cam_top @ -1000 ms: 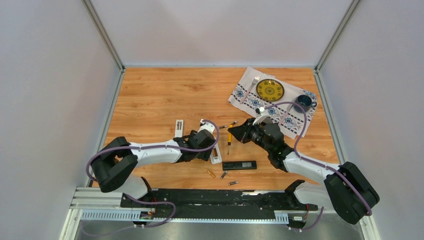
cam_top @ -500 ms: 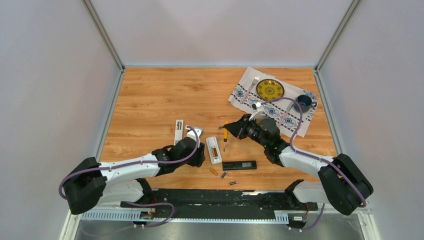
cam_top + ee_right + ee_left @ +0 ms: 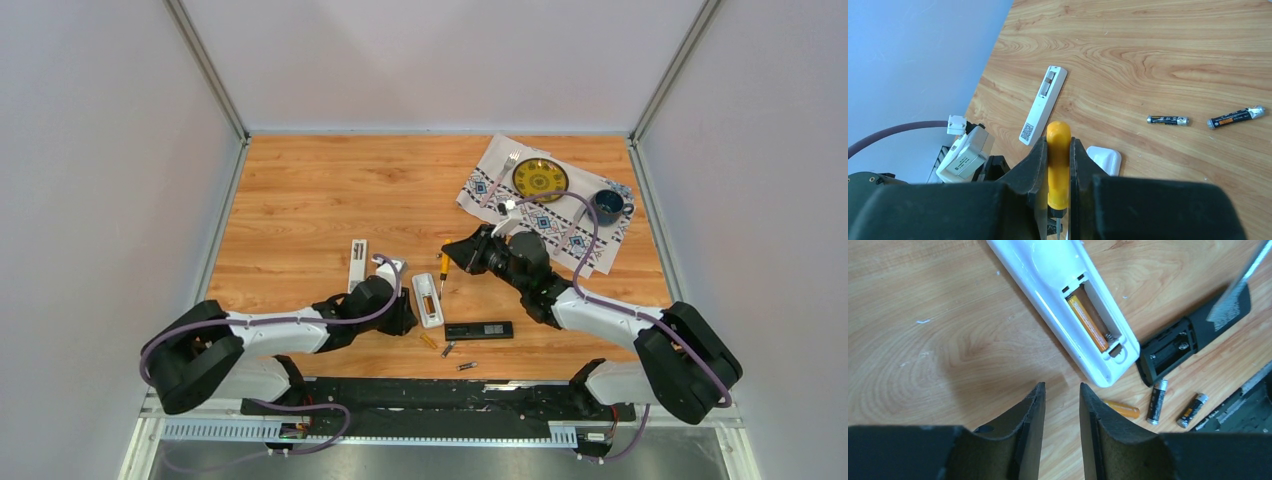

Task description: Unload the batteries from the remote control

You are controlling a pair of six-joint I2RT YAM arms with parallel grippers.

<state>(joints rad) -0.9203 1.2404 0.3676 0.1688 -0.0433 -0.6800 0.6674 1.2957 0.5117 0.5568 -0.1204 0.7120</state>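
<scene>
The white remote control [image 3: 428, 298] lies back-up with its compartment open and one golden-orange battery [image 3: 1088, 322] inside. My left gripper [image 3: 1062, 387] hovers just near-left of its end, open, with nothing between the fingers. A black remote control [image 3: 1193, 335] lies beside it with its compartment open. One orange battery [image 3: 1122, 409] and two dark batteries [image 3: 1157, 401] lie loose by them. My right gripper [image 3: 1058, 142] is shut on the yellow-handled screwdriver [image 3: 1058, 160], just beyond the white remote's far end [image 3: 1104, 159].
A second, slimmer white remote lies left of the remote. Two more dark batteries [image 3: 1168, 120] rest on the wood farther back. At the back right a patterned cloth [image 3: 590, 240] carries a yellow plate [image 3: 540, 178], a fork and a blue cup [image 3: 606, 204].
My left gripper has pulled back off the white remote toward the near edge, its jaws narrowing. My right gripper has carried the screwdriver leftward to the remote's far end.
</scene>
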